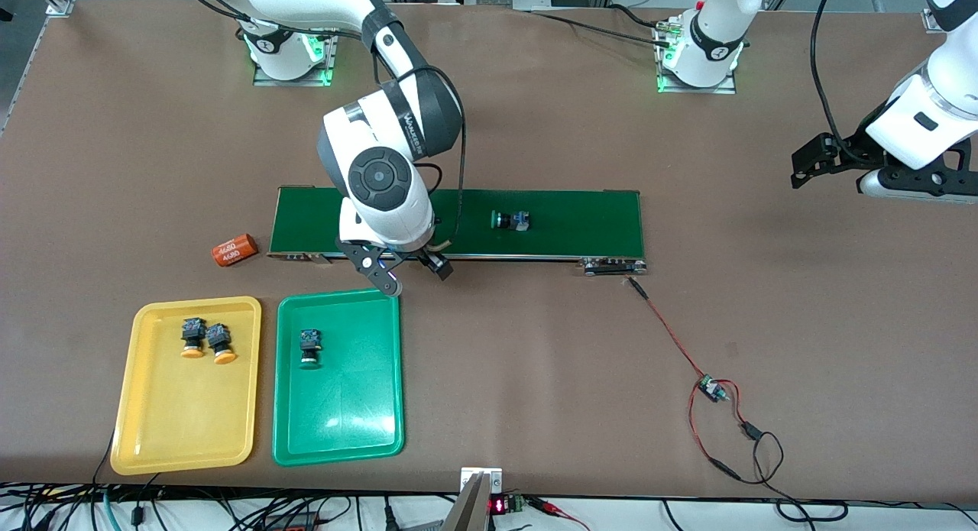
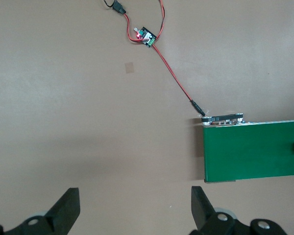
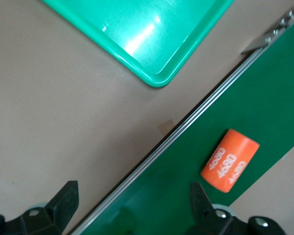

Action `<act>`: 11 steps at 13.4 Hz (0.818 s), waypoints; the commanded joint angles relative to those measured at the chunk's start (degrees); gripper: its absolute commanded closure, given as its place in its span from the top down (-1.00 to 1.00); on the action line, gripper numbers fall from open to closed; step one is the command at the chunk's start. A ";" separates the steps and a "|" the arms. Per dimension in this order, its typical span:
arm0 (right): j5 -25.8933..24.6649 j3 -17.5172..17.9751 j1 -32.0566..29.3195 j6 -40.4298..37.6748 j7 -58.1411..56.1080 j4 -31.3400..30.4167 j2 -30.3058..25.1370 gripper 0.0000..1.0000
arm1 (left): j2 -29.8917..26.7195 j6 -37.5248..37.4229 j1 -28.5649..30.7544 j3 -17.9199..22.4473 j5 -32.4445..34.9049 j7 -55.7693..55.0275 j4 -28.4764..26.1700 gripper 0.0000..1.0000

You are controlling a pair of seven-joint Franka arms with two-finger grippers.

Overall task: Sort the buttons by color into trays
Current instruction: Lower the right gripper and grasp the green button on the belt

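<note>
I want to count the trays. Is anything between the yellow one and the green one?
No. The front view shows only a bare strip of table between the yellow tray and the green tray.

White "4680" is printed repeatedly on each orange cylinder (image 1: 234, 250) (image 3: 230, 160)

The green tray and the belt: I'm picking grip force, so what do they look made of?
Green tray: likely smooth glossy plastic, given bright glare streaks. Belt: matte dark green, probably rubbery or fabric sheet, with a metal edge rail.
</note>
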 commanded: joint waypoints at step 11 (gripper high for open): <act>2.20 -0.14 6.49 3.83 23.68 -0.96 4.52 1.00 | 0.89 -0.76 -0.26 0.29 -0.43 0.41 1.86 1.00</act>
